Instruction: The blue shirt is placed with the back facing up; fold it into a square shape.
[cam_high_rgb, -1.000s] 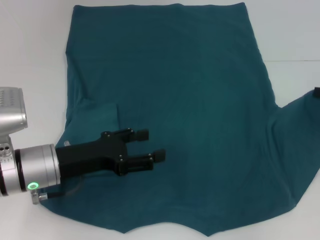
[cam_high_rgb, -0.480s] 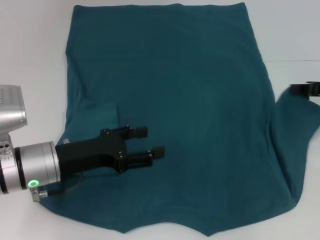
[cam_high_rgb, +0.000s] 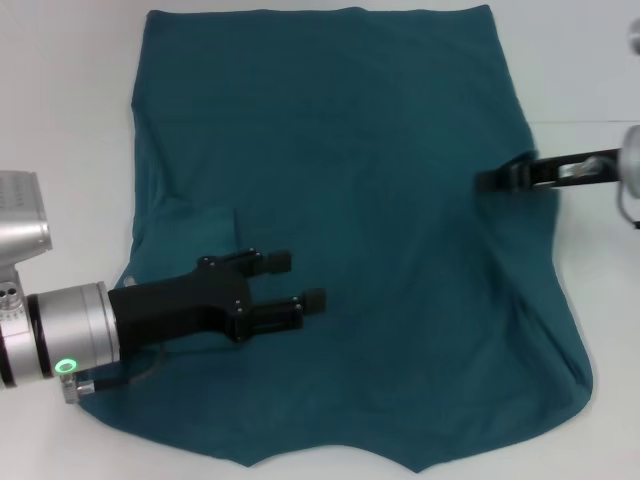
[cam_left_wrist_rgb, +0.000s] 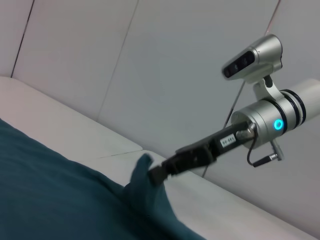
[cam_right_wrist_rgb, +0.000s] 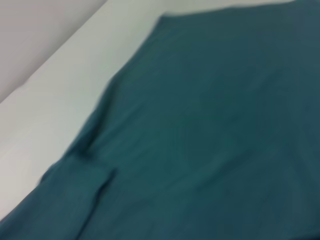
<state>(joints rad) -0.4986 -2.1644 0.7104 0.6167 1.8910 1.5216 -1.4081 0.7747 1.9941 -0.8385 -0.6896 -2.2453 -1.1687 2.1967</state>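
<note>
While my right pincer (cam_high_rgb: 490, 181) is clamped on a fold of the blue shirt (cam_high_rgb: 380, 150), it sits over the cloth's right side, the arm reaching in from the right edge of the head view. From my left wrist view that same pincer (cam_left_wrist_rgb: 152, 176) shows pinching a raised peak of teal fabric, lifted clear of the rest of the cloth. My left pincer (cam_high_rgb: 300, 280) hovers low over the shirt's left half, its two black fingers (cam_high_rgb: 270, 261) apart with nothing between them. Near it, the left sleeve lies folded inward onto the body. Around both, the shirt is spread plain side up on the white counter (cam_high_rgb: 70, 100), collar edge nearest me, hem at the far side.
</note>
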